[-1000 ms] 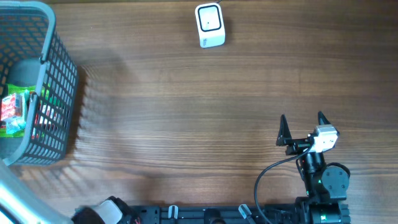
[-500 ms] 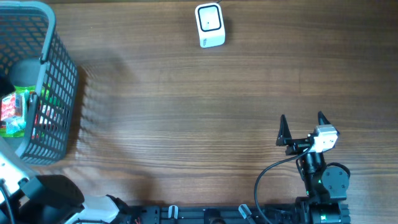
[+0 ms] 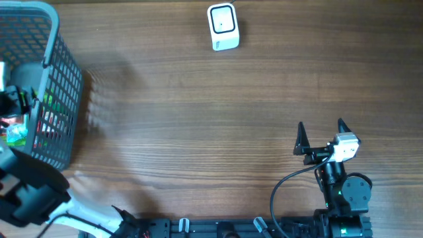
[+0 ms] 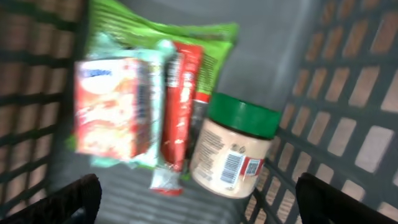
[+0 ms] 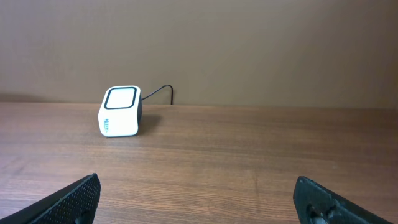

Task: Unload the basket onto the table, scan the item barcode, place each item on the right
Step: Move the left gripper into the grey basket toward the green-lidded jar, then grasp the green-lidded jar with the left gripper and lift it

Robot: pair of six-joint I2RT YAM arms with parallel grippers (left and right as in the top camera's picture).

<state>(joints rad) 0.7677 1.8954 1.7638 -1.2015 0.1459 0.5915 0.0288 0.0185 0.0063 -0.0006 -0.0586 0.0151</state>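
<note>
- Reaching into the grey plastic lattice basket (image 3: pixel 63 86) at the left end of the brown wooden table (image 3: pixel 198 132) is judged to be the step in hand; the item to be scanned lies inside it, and nothing has been lifted yet.
- The left gripper (image 4: pixel 198 190) is held above the basket's contents with its jaws spread wide and nothing between them. It should be lowered straight, clear of the lattice walls.
- The right gripper (image 3: pixel 322 131) is parked near the table's front edge, jaws apart and empty.
- A crumpled green foil bag (image 4: pixel 186 34) lies at the back; no print on it can be read.
- An orange-and-red cardboard box (image 4: pixel 112 106) rests on the bag; its lettering is blurred.
- A beige plastic jar with a green screw lid (image 4: pixel 227 155) leans beside the box. It is judged the easiest pick: it should be gripped across its body, so that the label is left uncovered.
- The white cube-shaped scanner (image 3: pixel 223 26) stands well apart, at the far edge; no writing on it is legible.
- A red sachet (image 4: pixel 180 93) is wedged between box and jar.
- A barcode (image 4: pixel 231 167) is seen on the jar's label; its digits are too small to read.
</note>
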